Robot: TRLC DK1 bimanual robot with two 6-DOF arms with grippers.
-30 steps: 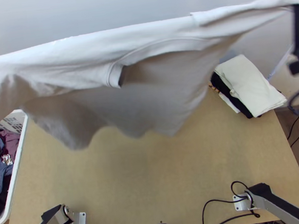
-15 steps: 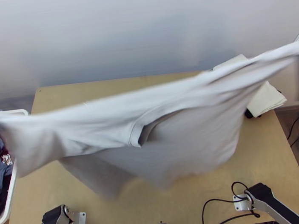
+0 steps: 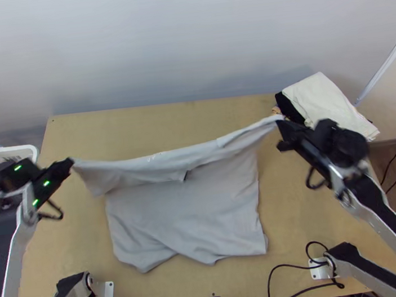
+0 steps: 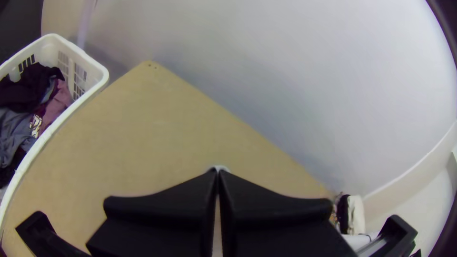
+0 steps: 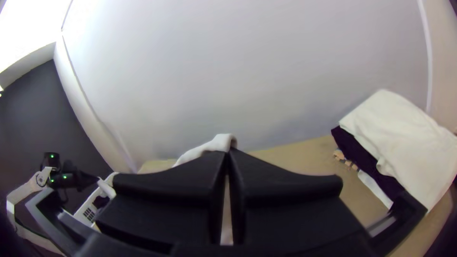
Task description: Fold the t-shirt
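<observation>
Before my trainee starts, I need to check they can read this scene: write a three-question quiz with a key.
1. What do the left gripper and right gripper both hold? a) a cable b) the t-shirt c) the wall
2. True or false: the t-shirt lies flat in a neatly folded square.
3. Fill in: in the top view, the laundry basket is at the table's ____ side.

Key: 1 b; 2 false; 3 left.
</observation>
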